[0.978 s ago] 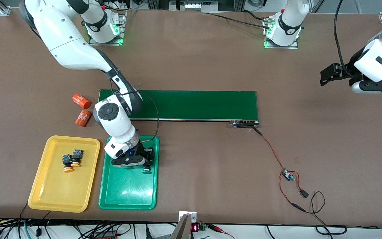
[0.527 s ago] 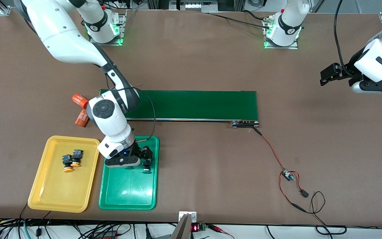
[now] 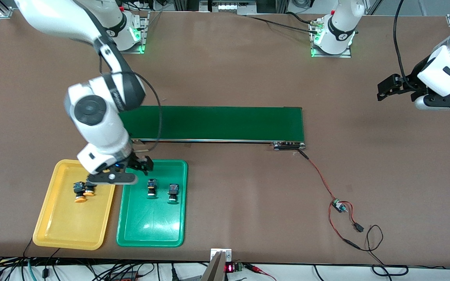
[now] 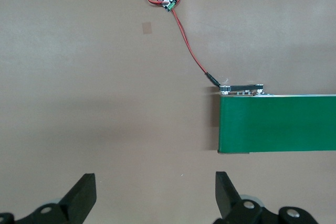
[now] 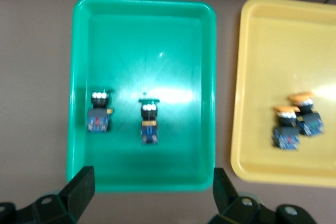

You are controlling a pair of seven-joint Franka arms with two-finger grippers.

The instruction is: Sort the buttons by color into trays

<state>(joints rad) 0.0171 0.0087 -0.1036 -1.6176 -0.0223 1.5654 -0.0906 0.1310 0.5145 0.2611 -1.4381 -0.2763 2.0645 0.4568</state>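
Brown worktop point(image 3: 229, 70) is carrying both trays; the right end effector point(image 3: 121, 171) is hanging wide and empty over their adjoining rims, green buttons point(image 3: 151, 187) lying in the green tray point(image 3: 150, 234), while the left end effector point(image 3: 389, 88) is waiting wide.

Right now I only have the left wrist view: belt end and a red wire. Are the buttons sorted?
Observer: Two green-capped buttons lie in the green tray.
Operator: The orange ones?
Observer: Both orange-capped buttons lie side by side in the yellow tray.
Operator: Hands?
Observer: The right hand hangs open and empty over the trays' adjoining edges; the left hand waits open over bare table at its arm's end.
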